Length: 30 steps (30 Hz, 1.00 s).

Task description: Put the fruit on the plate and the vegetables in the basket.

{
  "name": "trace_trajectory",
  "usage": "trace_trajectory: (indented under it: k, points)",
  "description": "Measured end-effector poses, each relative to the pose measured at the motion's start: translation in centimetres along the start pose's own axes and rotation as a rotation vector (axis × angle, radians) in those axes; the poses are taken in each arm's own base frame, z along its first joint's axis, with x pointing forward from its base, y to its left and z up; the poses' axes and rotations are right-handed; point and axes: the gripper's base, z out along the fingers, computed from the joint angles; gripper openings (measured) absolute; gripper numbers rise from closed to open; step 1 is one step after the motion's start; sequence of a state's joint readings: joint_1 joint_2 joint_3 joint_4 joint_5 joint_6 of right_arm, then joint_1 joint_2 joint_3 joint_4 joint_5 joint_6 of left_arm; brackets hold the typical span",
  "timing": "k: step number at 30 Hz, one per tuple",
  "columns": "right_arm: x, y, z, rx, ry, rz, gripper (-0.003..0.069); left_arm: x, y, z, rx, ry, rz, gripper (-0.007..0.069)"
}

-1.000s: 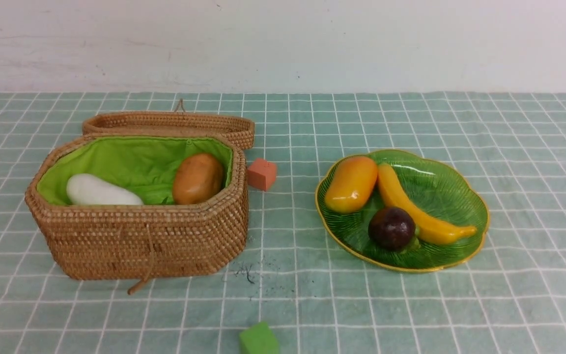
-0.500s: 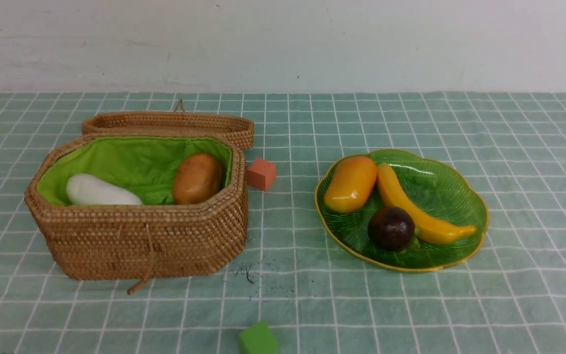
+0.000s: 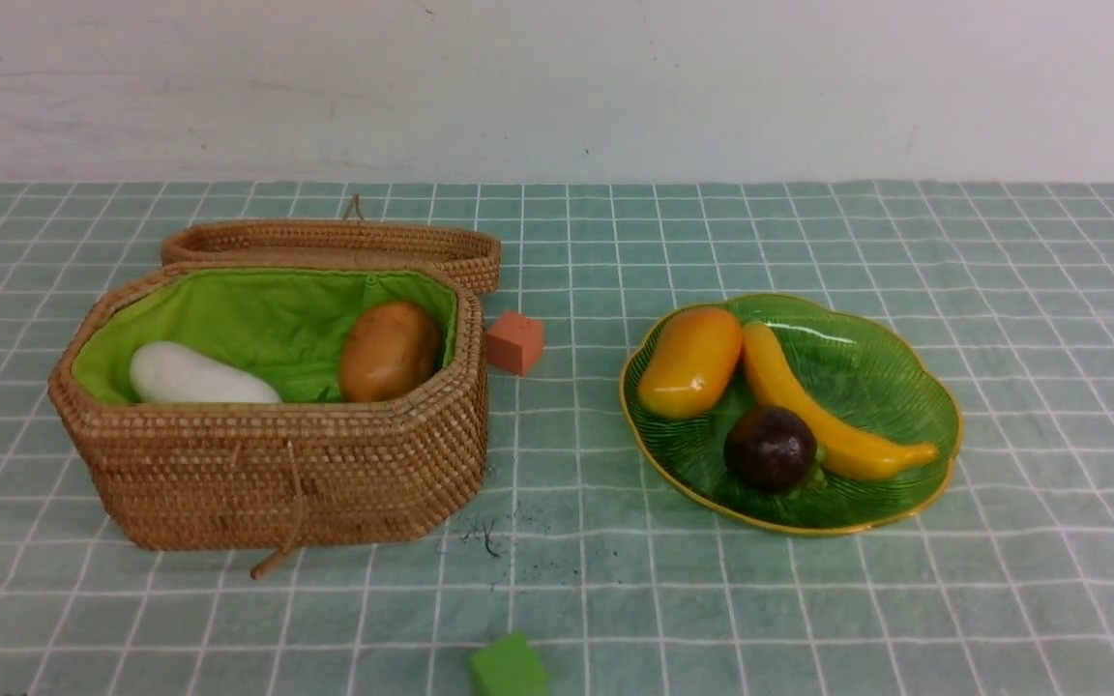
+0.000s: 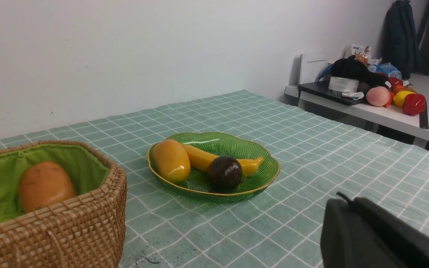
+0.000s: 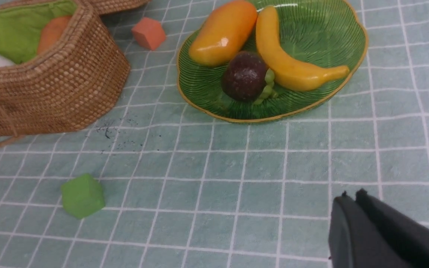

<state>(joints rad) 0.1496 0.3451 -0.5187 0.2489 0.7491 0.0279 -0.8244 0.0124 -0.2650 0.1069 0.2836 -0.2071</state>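
Note:
The green plate on the right holds the mango, the banana and the dark mangosteen. The open wicker basket on the left holds the white radish and the orange-brown lumpy piece; anything deeper inside is hidden. Neither arm shows in the front view. My left gripper is shut and empty, over bare cloth well short of the plate. My right gripper is shut and empty too, above the cloth nearer than the plate.
A small orange cube lies between basket and plate. A small green cube sits at the near edge. The basket lid lies open behind it. A side table with toys stands beyond the checked cloth.
The right gripper's dark tip at the front view's right edge has withdrawn out of sight. The fruit, vegetables and cubes have not moved.

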Motion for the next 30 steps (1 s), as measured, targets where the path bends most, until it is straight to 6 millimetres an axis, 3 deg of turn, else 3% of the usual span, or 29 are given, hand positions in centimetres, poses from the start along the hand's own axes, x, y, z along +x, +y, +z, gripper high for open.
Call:
trace_trajectory:
  k: [5,8,13,15,30]
  points:
    - [1.0,-0.9,0.6,0.049,-0.128,-0.038,0.0,0.0,0.0,0.0,0.0,0.0,-0.001,-0.0013]
    - [3.3,-2.1,1.6,0.101,-0.19,-0.046,-0.0015,0.0,0.0,0.0,0.0,0.0,-0.001,-0.0013]
    - [9.6,-4.6,4.1,0.183,-0.282,-0.098,-0.0017,0.0,0.0,0.0,0.0,-0.001,-0.001,-0.0013]
    - [10.5,-4.8,4.4,0.194,-0.263,-0.119,-0.0017,0.0,0.0,0.0,0.0,0.0,-0.001,-0.0012]
    - [10.9,-5.0,4.4,0.216,-0.214,-0.16,-0.0017,0.0,0.0,0.0,0.001,-0.002,-0.001,0.0001]
